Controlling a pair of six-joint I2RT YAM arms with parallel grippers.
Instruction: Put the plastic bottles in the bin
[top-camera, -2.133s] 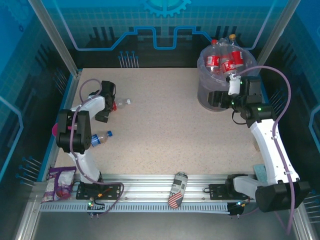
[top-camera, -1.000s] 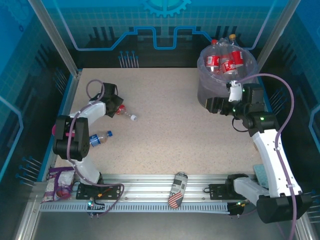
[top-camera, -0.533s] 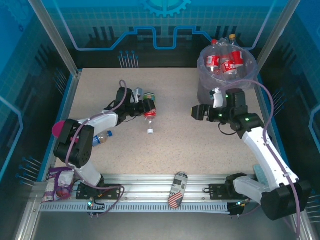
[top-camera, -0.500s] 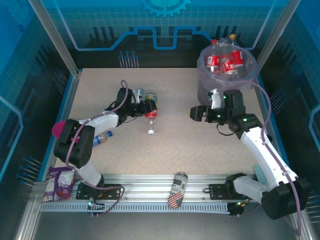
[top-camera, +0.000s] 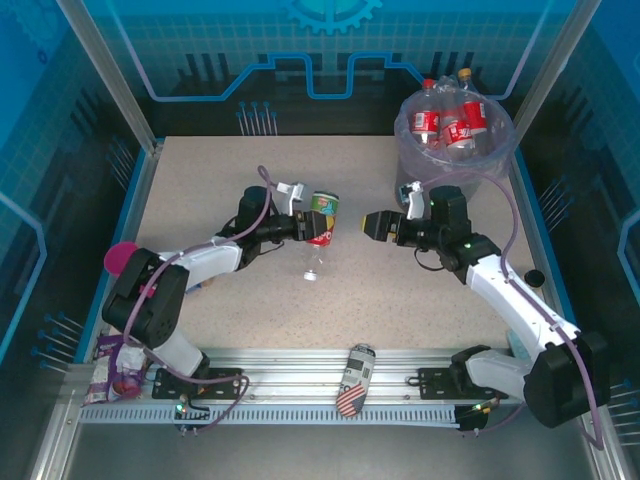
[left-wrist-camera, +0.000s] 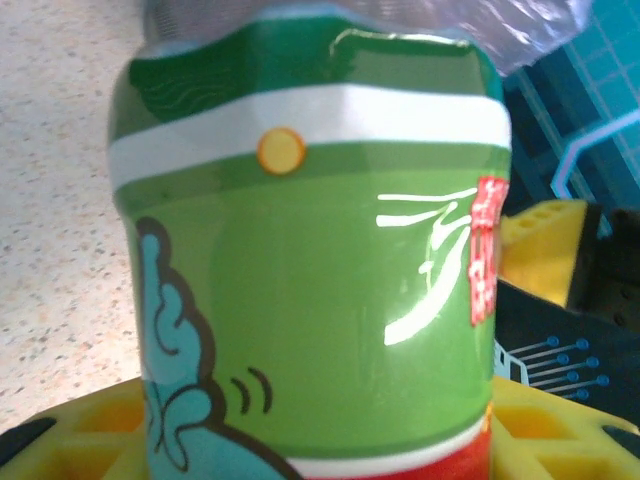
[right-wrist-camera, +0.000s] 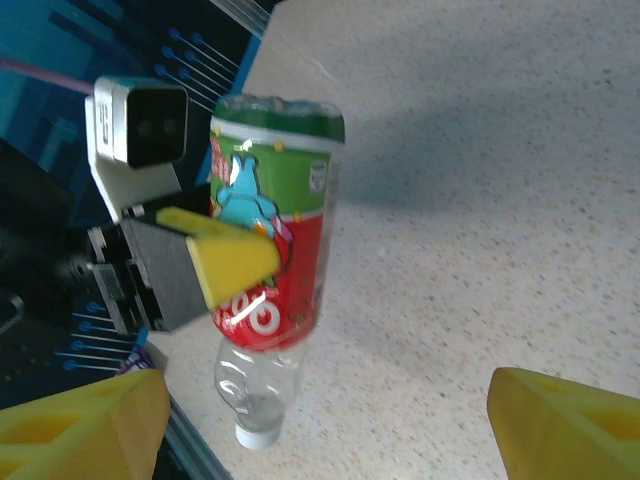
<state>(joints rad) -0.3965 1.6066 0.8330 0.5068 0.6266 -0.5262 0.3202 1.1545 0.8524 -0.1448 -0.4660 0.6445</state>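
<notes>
One green-and-red-labelled bottle (top-camera: 314, 258) sits over the middle of the desk (top-camera: 200, 170), its white cap towards the near edge. The left pincer (top-camera: 314, 232) is clamped on its label with yellow fingers (right-wrist-camera: 235, 262). Whether the cap touches the desk I cannot tell. The right pincer (top-camera: 372, 225) faces the bottle from just beside it, jaws apart, touching nothing. At the far right stands the bin (top-camera: 415, 185), with several red-labelled bottles (top-camera: 428, 122) inside. A stars-and-stripes can (top-camera: 354, 380) lies on the near rail.
</notes>
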